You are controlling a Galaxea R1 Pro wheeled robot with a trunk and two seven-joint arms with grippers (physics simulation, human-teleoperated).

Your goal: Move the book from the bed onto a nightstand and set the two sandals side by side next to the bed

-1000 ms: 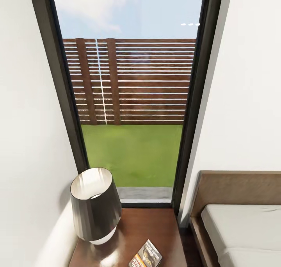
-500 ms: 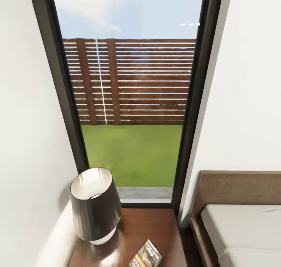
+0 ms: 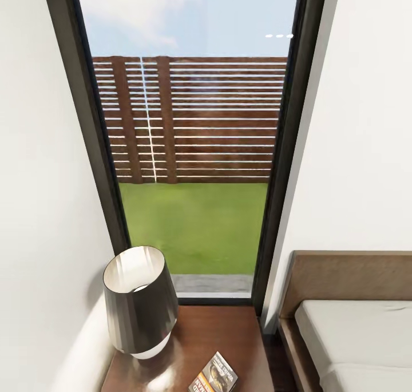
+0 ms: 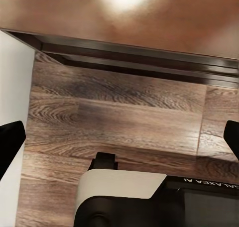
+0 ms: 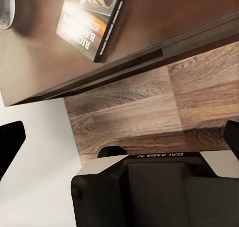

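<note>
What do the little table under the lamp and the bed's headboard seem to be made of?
The low dark brown nightstand looks like polished wood: its top shows faint grain and mirrors the window's light. The bed's brown headboard seems wood too, but matte and paler, with fine grain and no shine. Both are rendered, so veneer or laminate is possible.

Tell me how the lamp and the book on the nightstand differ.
The lamp stands upright and tall; the book lies flat and thin. The lamp has a plain dark shade over a white base; the book's cover bears a picture and white lettering. The lamp sits toward the wall side of the nightstand; the book lies nearer its front edge, toward the bed. Both rest on the same glossy brown top.
</note>
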